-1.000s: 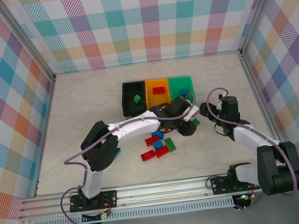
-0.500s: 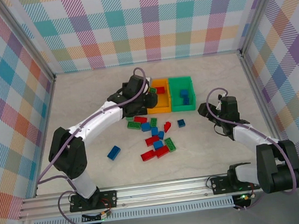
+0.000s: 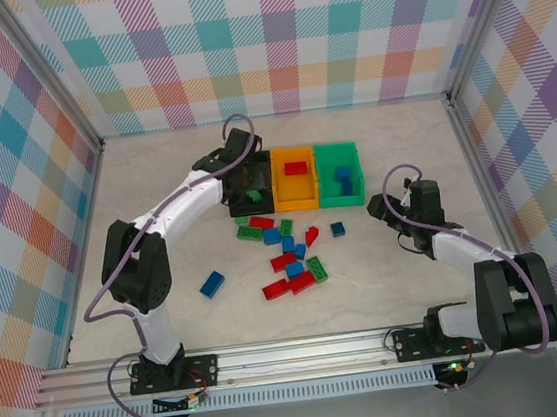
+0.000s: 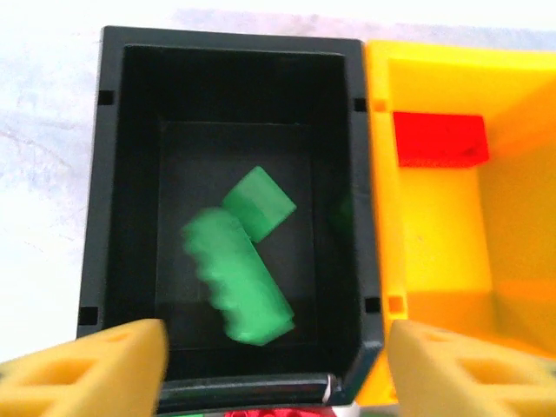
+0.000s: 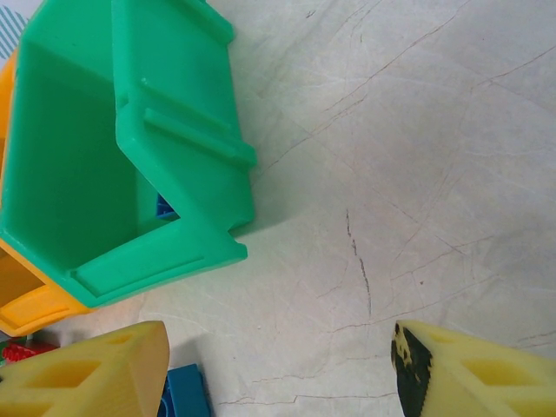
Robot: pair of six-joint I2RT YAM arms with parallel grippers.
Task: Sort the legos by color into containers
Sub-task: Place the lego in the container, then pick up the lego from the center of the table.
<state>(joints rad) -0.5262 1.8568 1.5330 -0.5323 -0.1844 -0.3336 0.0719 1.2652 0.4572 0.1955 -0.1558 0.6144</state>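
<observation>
Green legos [image 4: 248, 291] loose in black bin [image 4: 130, 54]; left hand [image 4: 276, 369] spread, empty; right hand [image 5: 280, 369] likewise.

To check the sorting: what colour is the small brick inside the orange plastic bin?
Red. The left wrist view shows this red plastic brick best.

The fixed camera looks steeply down from high behind, while both wrist cameras face down close, sharing the orange bin [image 3: 295, 194].

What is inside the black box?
A small green lego and a longer, blurry green lego are in the black box. One of the left fingers hides a near corner.
</observation>
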